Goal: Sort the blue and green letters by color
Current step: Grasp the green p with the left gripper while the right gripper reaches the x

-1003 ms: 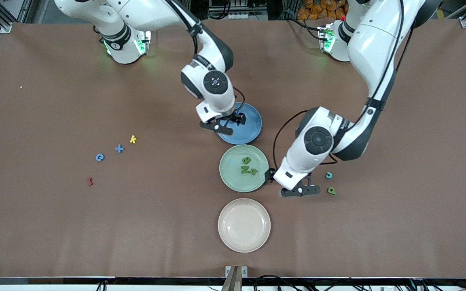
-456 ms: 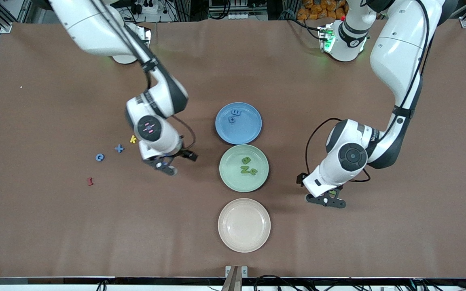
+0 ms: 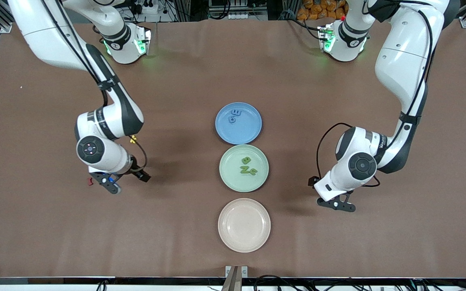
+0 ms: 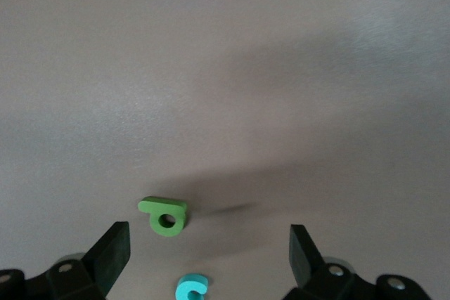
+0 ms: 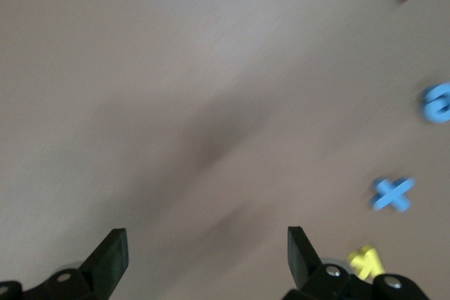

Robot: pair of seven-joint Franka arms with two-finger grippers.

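Observation:
Two blue letters (image 3: 235,116) lie in the blue plate (image 3: 249,133). Three green letters (image 3: 247,165) lie in the green plate (image 3: 233,178). My right gripper (image 3: 109,184) is open and empty over the table by the loose pieces. Its wrist view shows its open fingers (image 5: 204,258), a blue plus (image 5: 392,193) and a blue c (image 5: 437,102); the arm hides both in the front view. My left gripper (image 3: 335,204) is open. In the left wrist view (image 4: 207,258) it hangs over a green letter (image 4: 165,214) and a teal c (image 4: 191,289).
A beige plate (image 3: 244,242) stands nearer the front camera than the green plate. A yellow k (image 3: 133,139) peeks out beside the right arm and shows in the right wrist view (image 5: 365,261). A dark red piece (image 3: 89,182) lies by the right gripper.
My right gripper left the blue plate and swung toward the right arm's end, to the loose pieces. My left gripper moved from beside the green plate to over the green and teal pieces.

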